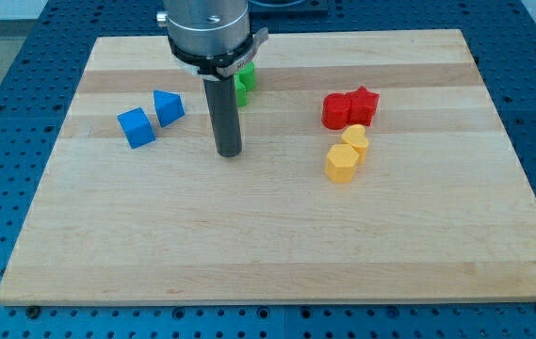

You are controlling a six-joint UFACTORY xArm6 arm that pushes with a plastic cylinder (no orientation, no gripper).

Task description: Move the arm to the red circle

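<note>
The red circle block (pixel 336 111) lies on the wooden board at the view's upper right, touching a red star-shaped block (pixel 363 104) on its right. My tip (pixel 229 153) rests on the board at the view's centre left, well to the left of the red circle and a little lower. The rod rises from it to the arm's grey mount at the view's top.
Two yellow blocks (pixel 354 140) (pixel 341 164) lie just below the red pair. A blue cube (pixel 137 127) and a blue triangle (pixel 169 106) lie left of my tip. A green block (pixel 245 79) sits behind the rod, partly hidden. The board (pixel 268 245) has blue perforated table around it.
</note>
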